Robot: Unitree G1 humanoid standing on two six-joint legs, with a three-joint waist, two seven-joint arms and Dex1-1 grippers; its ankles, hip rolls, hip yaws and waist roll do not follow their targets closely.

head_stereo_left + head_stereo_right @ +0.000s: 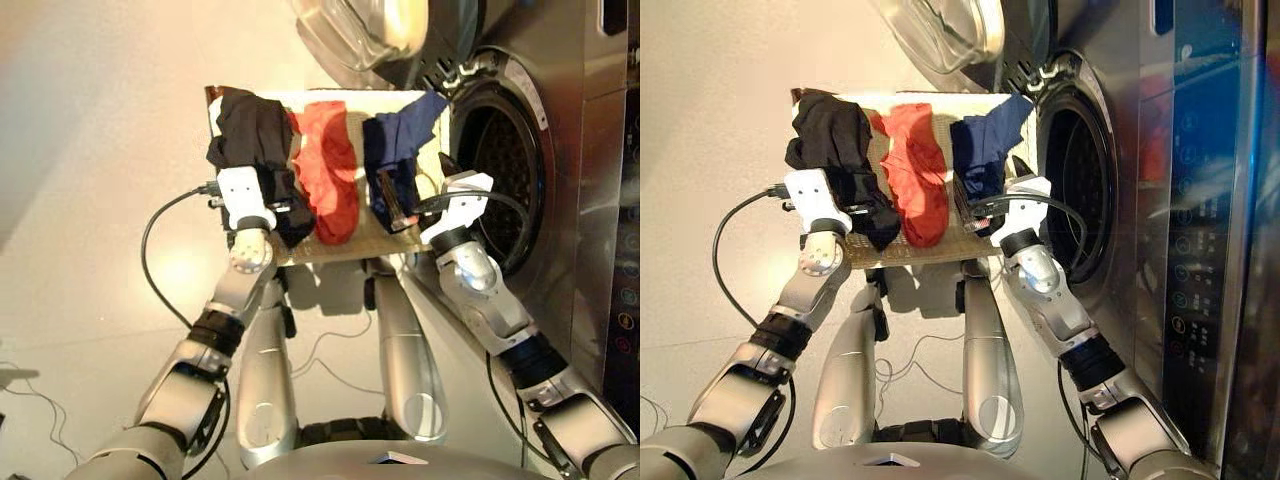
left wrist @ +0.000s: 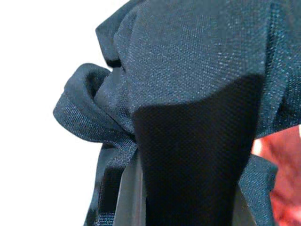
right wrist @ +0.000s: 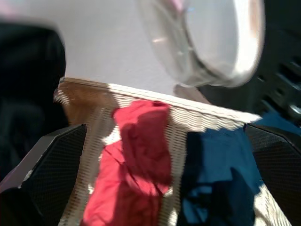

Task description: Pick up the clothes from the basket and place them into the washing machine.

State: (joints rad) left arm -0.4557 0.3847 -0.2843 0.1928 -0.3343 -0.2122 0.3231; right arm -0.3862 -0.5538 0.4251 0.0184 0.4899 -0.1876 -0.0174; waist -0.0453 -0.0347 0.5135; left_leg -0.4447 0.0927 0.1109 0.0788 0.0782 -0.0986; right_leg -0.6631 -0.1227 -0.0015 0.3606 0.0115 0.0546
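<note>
Three small garments lie side by side in the cream woven basket [image 1: 395, 238]: the black garment [image 1: 250, 135] bunched and draped over the rim at the left gripper [image 1: 280, 205], the coral-red garment [image 1: 328, 170] crumpled in the middle between the two grippers, and the navy garment [image 1: 400, 135] ahead of the right gripper [image 1: 393, 205], one corner reaching toward the washing machine [image 1: 560, 150]. Both arms reach forward over the basket's near rim. The left jaws are buried in black cloth, which fills the wrist view; whether they are closed on it I cannot tell. The right jaws stand open, holding nothing, just short of the navy cloth. Beyond the right jaws gapes the dark drum hole [image 1: 500, 170], its glass door [image 1: 365, 30] swung open above the basket
</note>
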